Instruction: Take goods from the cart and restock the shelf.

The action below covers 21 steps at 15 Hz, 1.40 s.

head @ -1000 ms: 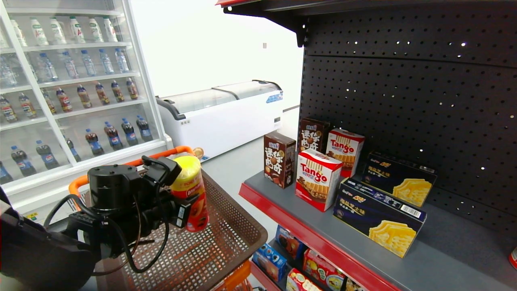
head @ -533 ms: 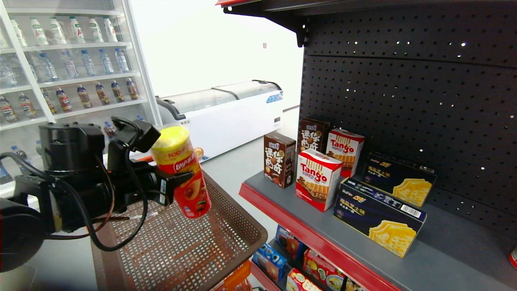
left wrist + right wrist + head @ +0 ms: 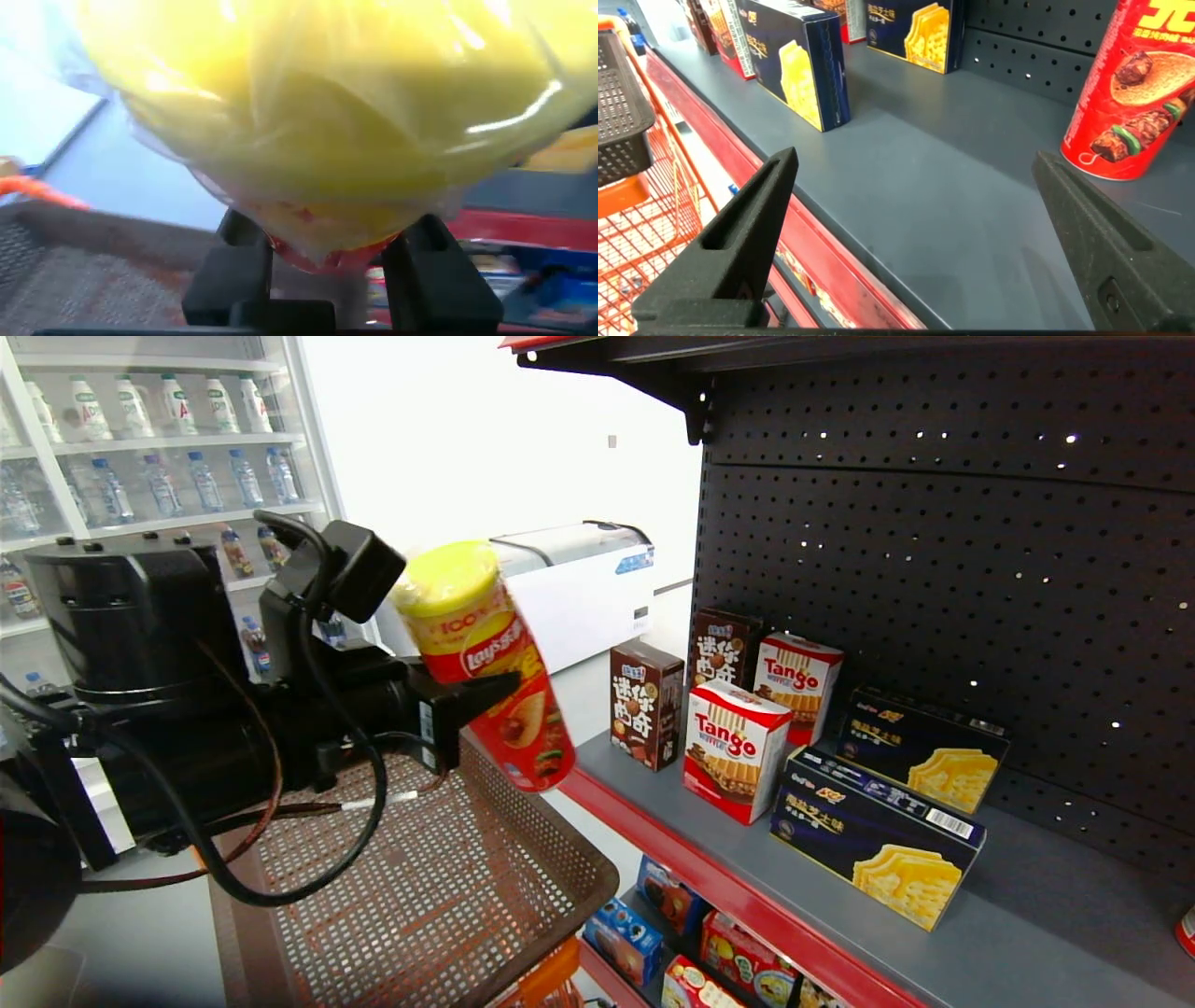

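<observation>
Chips can point(image 3: 485, 663) hangs tilted above the cart point(image 3: 523, 845), clamped in the left pincer point(image 3: 464, 698) (lid uppermost), short of the shelf point(image 3: 1027, 919). Carrying seems the step in hand; next, stand it upright on bare shelf.

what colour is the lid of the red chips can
Yellow lid on chips can; clearest in head view.

Blurred: chip can point(image 3: 318, 121); cut by edge: red can point(image 3: 1188, 933).

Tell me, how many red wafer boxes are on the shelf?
2. The front wafer box stands near the shelf edge; the rear wafer box stands behind it. None looks hidden.
</observation>
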{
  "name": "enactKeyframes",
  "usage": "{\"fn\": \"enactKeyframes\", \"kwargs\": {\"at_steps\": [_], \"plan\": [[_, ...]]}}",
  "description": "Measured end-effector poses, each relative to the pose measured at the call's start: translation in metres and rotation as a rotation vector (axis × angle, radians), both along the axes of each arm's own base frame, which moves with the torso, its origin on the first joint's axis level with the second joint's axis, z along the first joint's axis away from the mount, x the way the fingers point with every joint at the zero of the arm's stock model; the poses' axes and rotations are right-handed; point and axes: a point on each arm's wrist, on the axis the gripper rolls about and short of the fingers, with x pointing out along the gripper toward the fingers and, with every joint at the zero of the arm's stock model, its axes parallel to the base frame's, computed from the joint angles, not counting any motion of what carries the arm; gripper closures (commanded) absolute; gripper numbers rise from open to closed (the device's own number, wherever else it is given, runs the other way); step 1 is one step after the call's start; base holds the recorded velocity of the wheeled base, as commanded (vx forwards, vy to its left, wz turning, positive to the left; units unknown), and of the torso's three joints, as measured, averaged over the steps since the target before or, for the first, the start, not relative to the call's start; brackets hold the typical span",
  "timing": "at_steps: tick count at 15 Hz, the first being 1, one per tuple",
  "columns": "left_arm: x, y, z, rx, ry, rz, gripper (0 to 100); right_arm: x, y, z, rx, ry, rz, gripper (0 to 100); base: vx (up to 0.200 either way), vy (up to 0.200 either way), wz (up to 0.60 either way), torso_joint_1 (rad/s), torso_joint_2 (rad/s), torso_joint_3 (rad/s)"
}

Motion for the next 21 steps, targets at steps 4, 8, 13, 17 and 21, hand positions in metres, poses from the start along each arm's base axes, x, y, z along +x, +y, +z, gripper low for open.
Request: {"fn": "enactKeyframes", "kwargs": {"at_steps": [4, 8, 13, 17, 21], "plan": [[-0.004, -0.018, 0.001, -0.023, 0.014, -0.064, 100, 0.0, 0.0, 0.0, 0.0, 0.0, 0.0, 0, 0.0, 0.0, 0.0, 0.0, 0.0, 0.0], [-0.013, -0.018, -0.012, -0.002, 0.054, -0.091, 100, 0.0, 0.0, 0.0, 0.0, 0.0, 0.0, 0, 0.0, 0.0, 0.0, 0.0, 0.0, 0.0], [-0.039, -0.016, -0.014, 0.099, 0.155, -0.146, 100, 0.0, 0.0, 0.0, 0.0, 0.0, 0.001, 0, 0.0, 0.0, 0.0, 0.0, 0.0, 0.0], [-0.044, -0.011, -0.004, 0.092, 0.11, -0.159, 100, 0.0, 0.0, 0.0, 0.0, 0.0, 0.002, 0, 0.0, 0.0, 0.0, 0.0, 0.0, 0.0], [-0.058, -0.007, -0.001, 0.064, 0.107, -0.274, 100, 0.0, 0.0, 0.0, 0.0, 0.0, 0.002, 0, 0.0, 0.0, 0.0, 0.0, 0.0, 0.0]]}}
